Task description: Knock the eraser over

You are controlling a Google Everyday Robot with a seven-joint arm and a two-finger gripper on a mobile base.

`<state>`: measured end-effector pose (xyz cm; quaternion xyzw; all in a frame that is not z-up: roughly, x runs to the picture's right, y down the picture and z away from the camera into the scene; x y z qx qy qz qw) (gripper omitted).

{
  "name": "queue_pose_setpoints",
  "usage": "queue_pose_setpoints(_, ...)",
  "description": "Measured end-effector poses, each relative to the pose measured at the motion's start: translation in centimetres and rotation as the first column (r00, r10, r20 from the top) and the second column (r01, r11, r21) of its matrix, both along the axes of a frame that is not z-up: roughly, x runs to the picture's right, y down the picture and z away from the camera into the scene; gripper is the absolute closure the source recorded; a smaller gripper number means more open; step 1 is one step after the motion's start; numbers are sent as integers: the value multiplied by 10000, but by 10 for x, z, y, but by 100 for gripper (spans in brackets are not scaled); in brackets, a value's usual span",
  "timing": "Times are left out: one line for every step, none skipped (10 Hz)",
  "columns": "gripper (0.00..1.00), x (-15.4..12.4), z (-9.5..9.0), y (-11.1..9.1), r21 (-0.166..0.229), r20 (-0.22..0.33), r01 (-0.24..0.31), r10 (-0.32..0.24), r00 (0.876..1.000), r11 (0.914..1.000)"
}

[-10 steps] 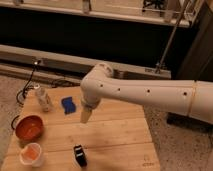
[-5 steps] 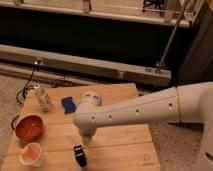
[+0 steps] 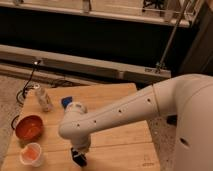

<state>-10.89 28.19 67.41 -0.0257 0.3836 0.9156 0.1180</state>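
Claw (image 3: 78, 156) low at table's (image 3: 125, 145) front edge, on the eraser (image 3: 80, 160).

The claw (image 3: 78, 156) sits low at the table's (image 3: 125, 145) front edge, its tips buried behind the arm's wrist. The eraser (image 3: 80, 161) right beneath it is mostly in view, its pose unreadable. Behind the claw, the blue pad (image 3: 65, 101) peeks out, half hidden.

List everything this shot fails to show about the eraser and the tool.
- Tool: in the camera view it sits low at the table's front edge, mostly covered by the arm's white wrist.
- Eraser: most of its dark body shows under the tool; upright or tipped is unclear.
- Contact between them: hidden by the wrist.
- Blue pad: partly hidden behind the arm.
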Motion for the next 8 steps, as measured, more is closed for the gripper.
queue_pose_setpoints(100, -6, 1, 1, -349, -290, -12, 2, 9996, 9994)
queue_pose_setpoints(100, -15, 1, 1, -744, -455, -177, 144, 9989, 9971)
queue_pose_setpoints(100, -29, -1, 2, -1327, -503, -662, 600, 9969, 9889)
queue_pose_setpoints(100, -45, -2, 0, -1896, -374, -1285, 1236, 9916, 9734)
queue_pose_setpoints(93, -62, -5, -9, -2471, -65, -2219, 2273, 9738, 9433)
queue_pose_setpoints(86, -70, -5, -18, -2750, 78, -2918, 3056, 9521, 9161)
queue_pose_setpoints(80, -70, -2, -29, -2923, 54, -3625, 3806, 9247, 8849)
queue_pose_setpoints(78, -72, 0, -40, -3052, 49, -4216, 4441, 8959, 8539)
